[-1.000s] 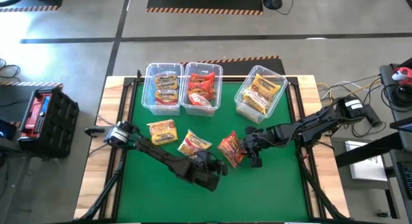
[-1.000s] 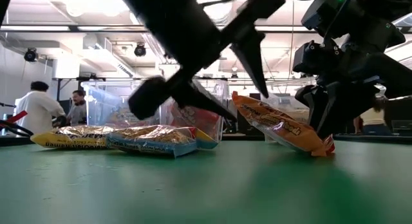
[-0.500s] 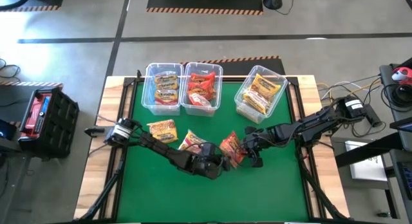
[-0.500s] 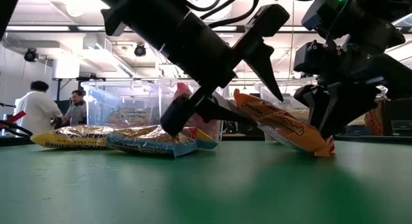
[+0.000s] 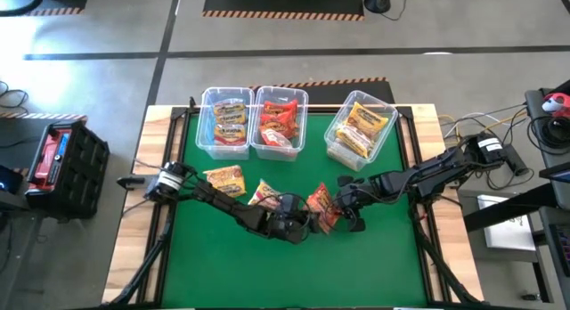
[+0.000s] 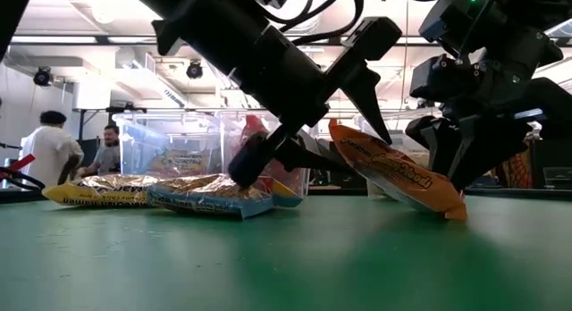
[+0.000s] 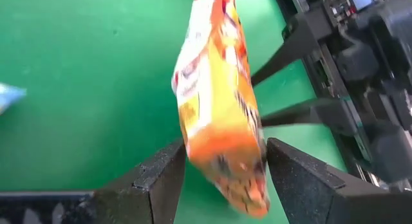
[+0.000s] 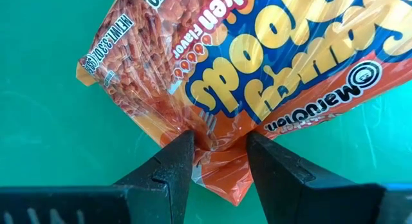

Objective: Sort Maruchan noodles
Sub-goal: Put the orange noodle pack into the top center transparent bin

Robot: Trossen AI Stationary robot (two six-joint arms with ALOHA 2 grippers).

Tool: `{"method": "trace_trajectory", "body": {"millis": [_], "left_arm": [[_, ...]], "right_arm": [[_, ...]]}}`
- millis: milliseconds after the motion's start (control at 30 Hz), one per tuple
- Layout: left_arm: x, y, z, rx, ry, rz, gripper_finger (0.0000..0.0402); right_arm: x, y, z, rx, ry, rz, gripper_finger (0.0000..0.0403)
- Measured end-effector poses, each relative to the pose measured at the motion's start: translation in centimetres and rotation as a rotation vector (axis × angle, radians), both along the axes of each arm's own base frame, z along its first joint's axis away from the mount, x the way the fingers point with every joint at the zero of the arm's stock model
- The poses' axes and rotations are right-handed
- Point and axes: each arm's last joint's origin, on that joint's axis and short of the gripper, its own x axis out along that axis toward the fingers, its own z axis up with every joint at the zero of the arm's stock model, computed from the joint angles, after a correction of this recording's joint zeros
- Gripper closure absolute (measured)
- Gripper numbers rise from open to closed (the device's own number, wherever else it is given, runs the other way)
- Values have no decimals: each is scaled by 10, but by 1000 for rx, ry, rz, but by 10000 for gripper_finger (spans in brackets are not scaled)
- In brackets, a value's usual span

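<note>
A: Maruchan noodles are sitting in several places; the orange packet point(image 5: 322, 208) is the one in play, tilted up off the green table point(image 5: 383, 265) near its middle; the right tool point(image 5: 345, 211) is clenching on one corner of it, fingers point(image 8: 172, 167) pinching the crimped seal.

B: And the left tool point(image 5: 303, 225)?

A: It is sitting at the packet's other end, fingers point(image 7: 161, 180) spread, with the raised orange end hanging between them; in the left wrist view the pads are standing just beside the plastic, and I am not seeing them pressing it, so I am calling it released.

B: So which way is the packet lying from that left tool?

A: Its long axis is running away from the left tool toward the right one, sloping, one end raised and one end near the table in the low view; both tools are about equally near; my judgement is that a handover is being set up, and the left fingers are needing to close across the packet's thin faces.

B: Where are the rest?

A: 2 yellowish packets, point(image 5: 224, 180) and point(image 5: 265, 195), are lying flat on the table; 3 clear bins point(image 5: 255, 146) at the far edge are holding sorted packets, yellow, red and yellow.
</note>
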Motion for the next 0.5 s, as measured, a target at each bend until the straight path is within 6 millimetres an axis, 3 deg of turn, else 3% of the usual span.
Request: {"method": "trace_trajectory", "body": {"millis": [500], "left_arm": [[7,15,-4,20,-5,18,208]], "right_arm": [[3,1,2,-17,-45,54,262]]}}
